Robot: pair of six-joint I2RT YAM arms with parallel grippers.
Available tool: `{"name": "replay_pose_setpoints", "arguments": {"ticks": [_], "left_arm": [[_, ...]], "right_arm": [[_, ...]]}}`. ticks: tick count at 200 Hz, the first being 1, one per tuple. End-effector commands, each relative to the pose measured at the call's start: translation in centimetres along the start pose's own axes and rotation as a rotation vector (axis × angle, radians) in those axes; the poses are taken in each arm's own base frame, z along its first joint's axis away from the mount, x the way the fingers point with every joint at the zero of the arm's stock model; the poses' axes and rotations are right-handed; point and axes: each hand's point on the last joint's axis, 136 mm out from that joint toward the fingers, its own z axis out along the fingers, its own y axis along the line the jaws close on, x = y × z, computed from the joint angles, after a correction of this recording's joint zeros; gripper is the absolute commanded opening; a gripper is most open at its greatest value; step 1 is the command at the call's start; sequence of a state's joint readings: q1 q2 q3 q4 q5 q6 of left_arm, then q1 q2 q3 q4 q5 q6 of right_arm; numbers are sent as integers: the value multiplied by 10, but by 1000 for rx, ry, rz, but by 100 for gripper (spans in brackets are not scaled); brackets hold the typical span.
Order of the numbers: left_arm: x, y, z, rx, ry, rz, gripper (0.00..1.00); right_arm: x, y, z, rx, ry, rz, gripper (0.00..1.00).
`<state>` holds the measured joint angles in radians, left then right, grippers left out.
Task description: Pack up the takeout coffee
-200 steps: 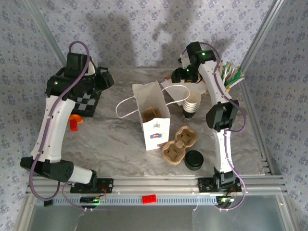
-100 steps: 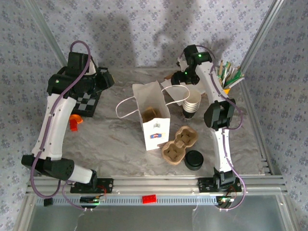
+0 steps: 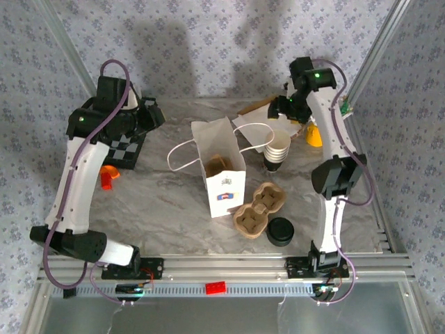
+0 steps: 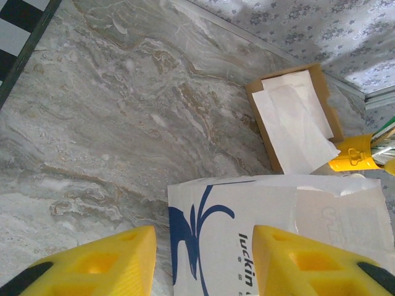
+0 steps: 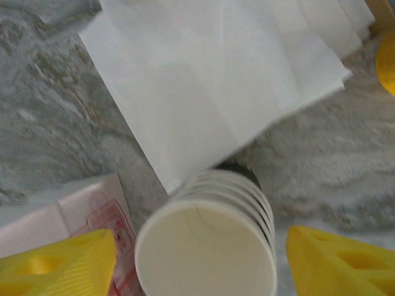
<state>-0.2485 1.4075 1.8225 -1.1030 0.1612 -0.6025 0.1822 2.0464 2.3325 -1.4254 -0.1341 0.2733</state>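
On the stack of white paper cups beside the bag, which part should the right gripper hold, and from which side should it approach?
Probably the top cup's wall just under the rim, coming from above. The stack of cups stands upright, mouth up, and the open right gripper hangs over it, one finger to each side.

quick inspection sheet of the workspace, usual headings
surface: grey marbled table top, dry
job's things: paper bag upright and open; cup stack right of it; cup carrier and black lid in front
clutter: napkins, checkerboard, orange piece
grippers: left gripper part open, left of the bag; right gripper open, fingers either side of the cups
cables: purple cable looped on the left arm
surroundings: patterned wall, aluminium frame
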Motion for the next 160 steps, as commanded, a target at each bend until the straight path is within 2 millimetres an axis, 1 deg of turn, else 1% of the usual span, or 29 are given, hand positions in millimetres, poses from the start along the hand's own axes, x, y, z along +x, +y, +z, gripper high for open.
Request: {"name": "replay_pose_setpoints", "arguments": {"ticks": [1, 11, 27, 50, 64, 87, 112, 132, 149, 160], "left_arm": [[9, 3, -12, 9, 6, 10, 45], [11, 3, -13, 13, 7, 9, 45], [13, 3, -14, 21, 5, 7, 45], [16, 3, -17, 28, 7, 9, 45], [17, 3, -20, 32, 4, 10, 45], [18, 2, -23, 39, -1, 11, 45], [19, 1, -27, 48, -4, 13, 45], [21, 1, -29, 52, -7, 14, 45], [21, 1, -31, 58, -11, 14, 45], [22, 0, -32, 62, -11, 13, 45]], "right_arm": [[36, -8, -3, 48, 80, 92, 66], [48, -8, -2, 55, 104, 106, 65], [64, -19, 3, 106, 145, 112, 63], [75, -22, 17, 119, 179, 121, 58], [75, -23, 24, 138, 188, 108, 56], [72, -31, 34, 185, 198, 103, 45], [69, -38, 33, 226, 179, 106, 35], [69, -42, 36, 242, 186, 108, 29], [68, -45, 37, 256, 183, 110, 19], [67, -46, 35, 262, 177, 113, 16]]}}
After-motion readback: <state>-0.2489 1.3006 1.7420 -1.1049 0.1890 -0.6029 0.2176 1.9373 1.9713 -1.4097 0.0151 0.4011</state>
